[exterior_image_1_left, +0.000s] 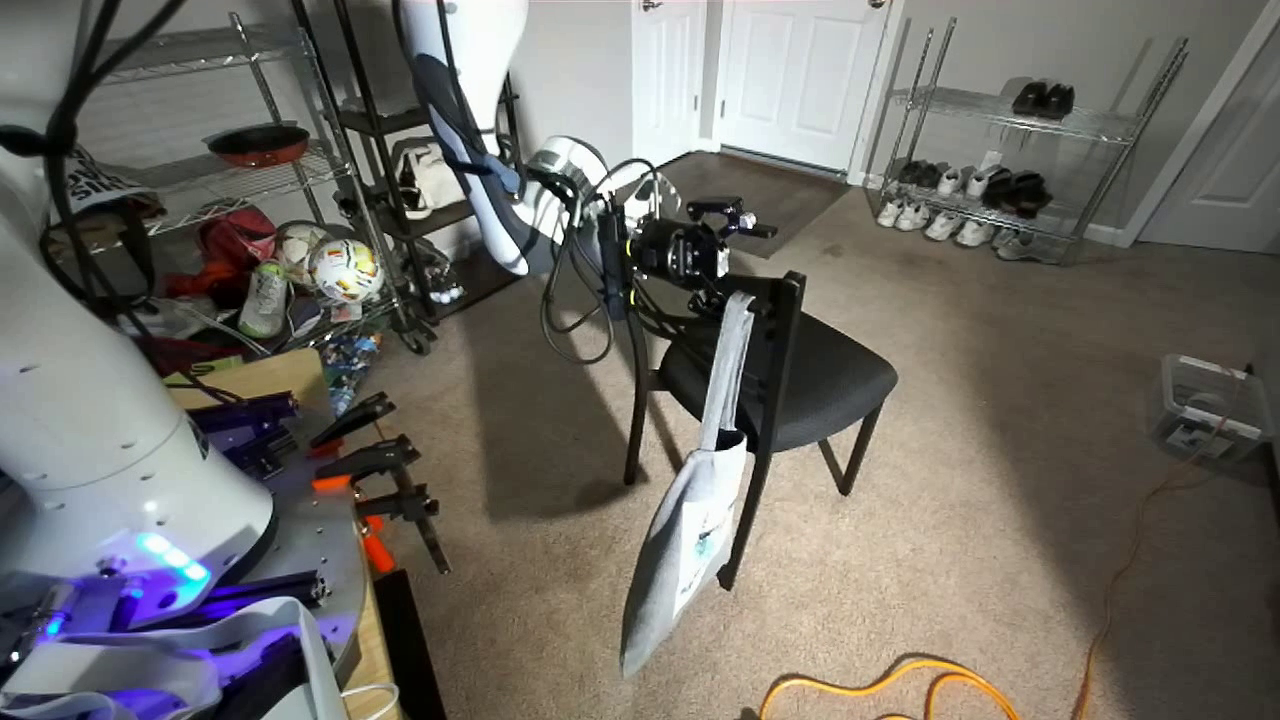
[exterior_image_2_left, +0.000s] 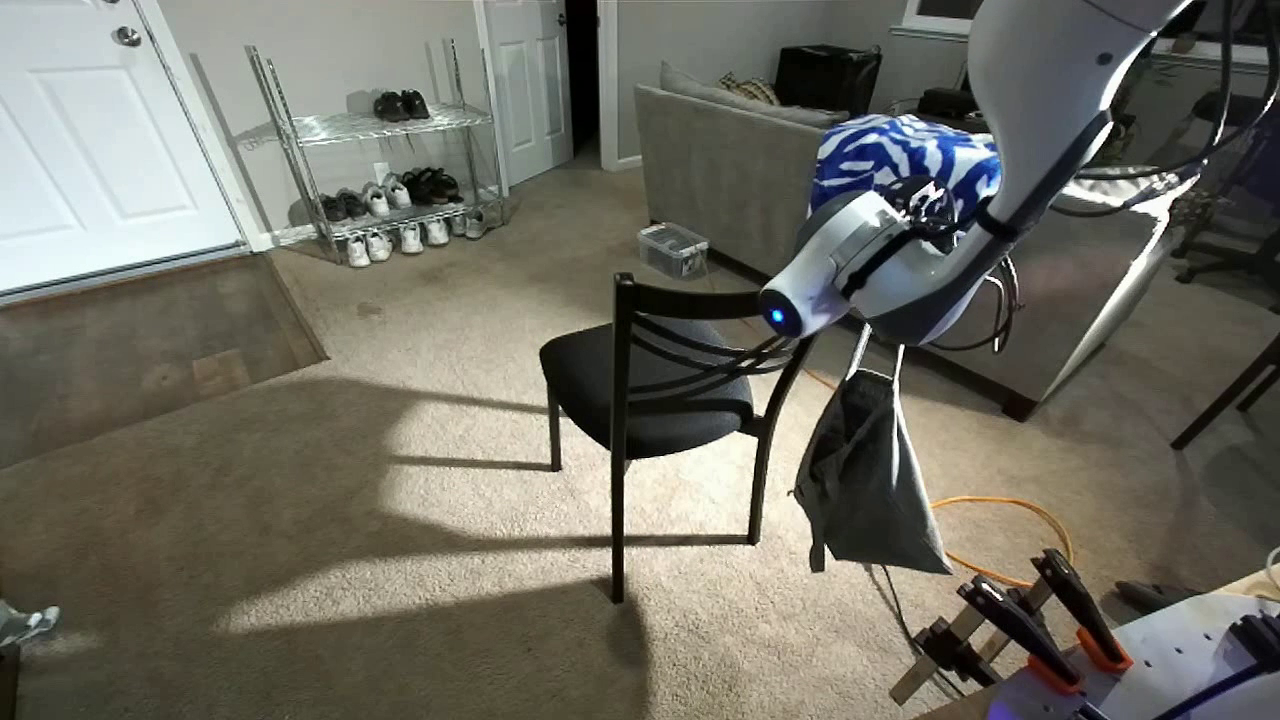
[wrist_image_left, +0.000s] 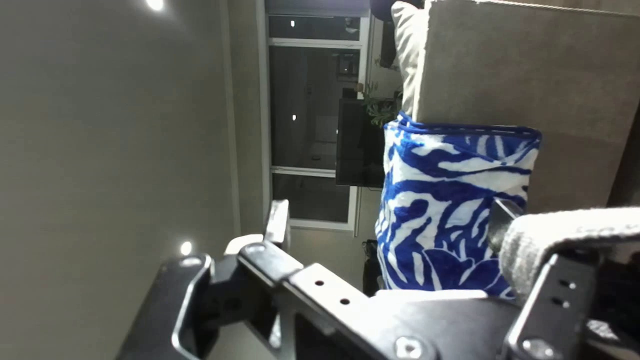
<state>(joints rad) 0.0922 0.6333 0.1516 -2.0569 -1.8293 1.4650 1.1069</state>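
In the wrist view my gripper (wrist_image_left: 392, 220) stands open, its two fingers wide apart with nothing clamped between them. A light grey strap (wrist_image_left: 575, 227) loops over the finger on the right of that view. From this strap a grey tote bag (exterior_image_1_left: 685, 545) hangs down, seen also as a bag (exterior_image_2_left: 880, 480) with its dark mouth showing. A black chair (exterior_image_1_left: 825, 385) stands close by; in an exterior view the bag overlaps its backrest. Beside the chair (exterior_image_2_left: 650, 395), from the opposite angle, the bag hangs apart from it. There the arm hides the gripper.
Black bar clamps (exterior_image_1_left: 370, 460) stick out from the edge of the robot's table. An orange cable (exterior_image_1_left: 900, 675) lies on the carpet. A sofa (exterior_image_2_left: 730, 160) bears a blue and white blanket (exterior_image_2_left: 900, 150). A shoe rack (exterior_image_1_left: 1020, 115) stands against the wall.
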